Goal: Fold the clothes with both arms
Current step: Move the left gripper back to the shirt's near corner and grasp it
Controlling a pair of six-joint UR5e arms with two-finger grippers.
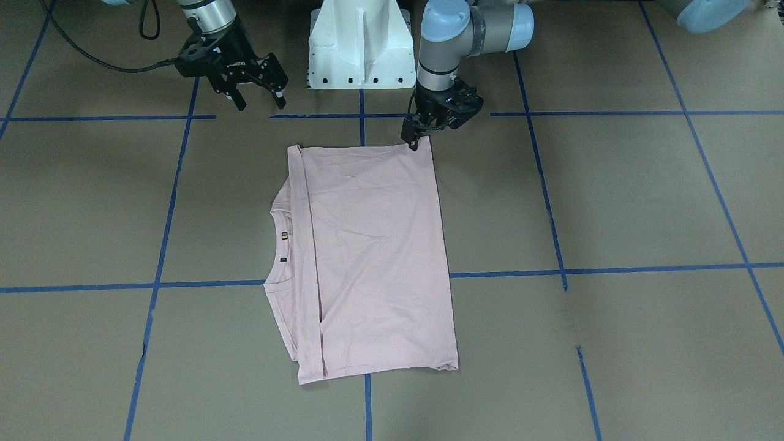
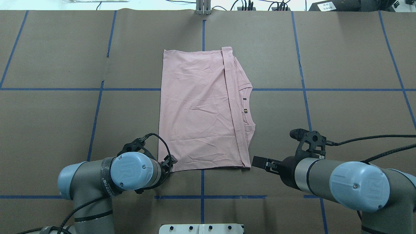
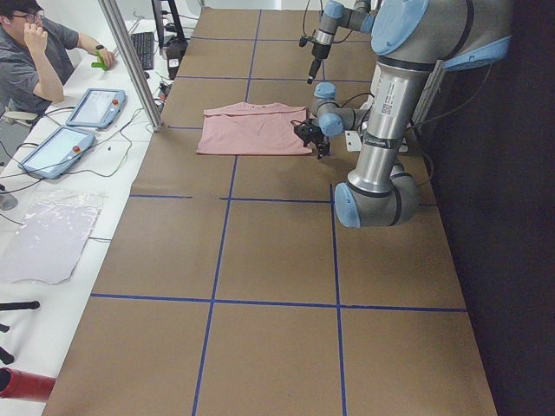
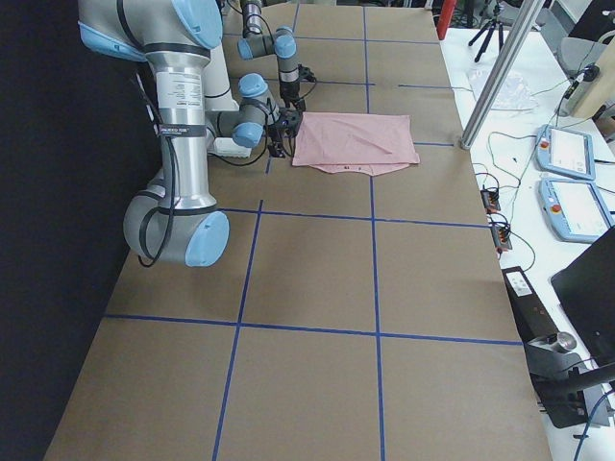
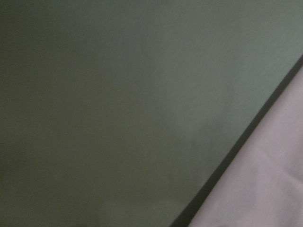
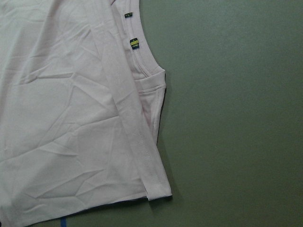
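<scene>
A pale pink T-shirt (image 1: pixel 380 257) lies flat on a brown table (image 1: pixel 643 196) marked with a grid of blue tape (image 1: pixel 612 268). It sits in the middle of the table, in front of the robot's white base (image 1: pixel 358 43). The shirt is folded into a rough rectangle with its plain side up. One layer is laid across the body, and its hem band runs just beside the collar (image 2: pixel 248 104). The collar faces the robot's right, and two small labels (image 6: pixel 134 43) show inside it.

The left gripper (image 1: pixel 415 139) is down at table level, touching the shirt corner nearest the base on the robot's left. Its fingers are wide apart, and they do not yet hold the cloth. The left wrist camera gives only a blur of table and a pink edge.

The right gripper (image 1: pixel 260 101) is above the table, holding nothing, with its two fingers spread wide. It sits just beside the shirt's near corner on the collar side and does not touch it.
</scene>
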